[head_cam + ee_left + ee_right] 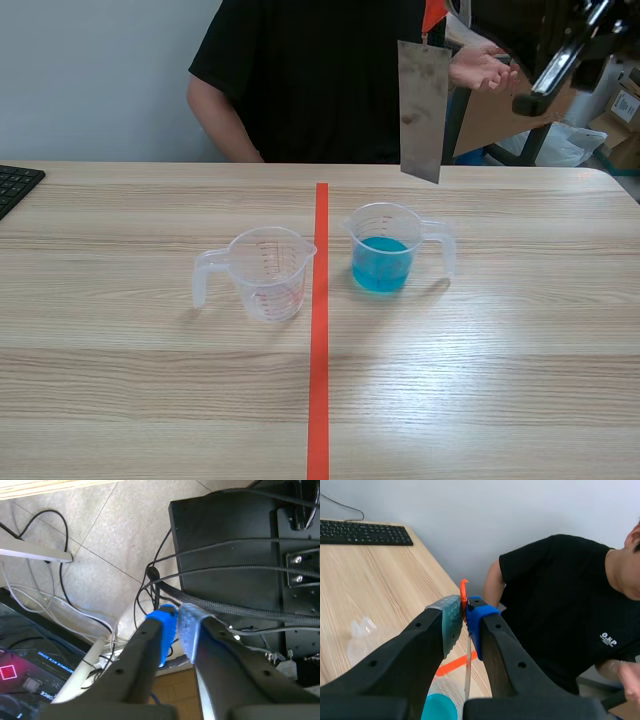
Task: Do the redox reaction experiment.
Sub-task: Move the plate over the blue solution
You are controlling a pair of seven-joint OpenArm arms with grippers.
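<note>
One clear cup [268, 272], blue-filled cup [383, 250], right tool [464, 612] pinching metal plate [422, 110], left tool [177, 625] closed empty, person [310, 70] behind

Scene: looked across table [120, 400] toward person [310, 80] | left wrist: faced floor [110, 530] ahead of left gripper [177, 625] | right wrist: shared table, person

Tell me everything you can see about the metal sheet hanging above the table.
The metal sheet is a thin, flat, dull grey rectangle with a mottled surface. It hangs upright in the air, slightly tilted, from an orange tab at its top edge. The right gripper is shut on that tab. The sheet's lower edge is roughly above the cup of blue liquid and clear of it. Nothing else touches the sheet.
</note>
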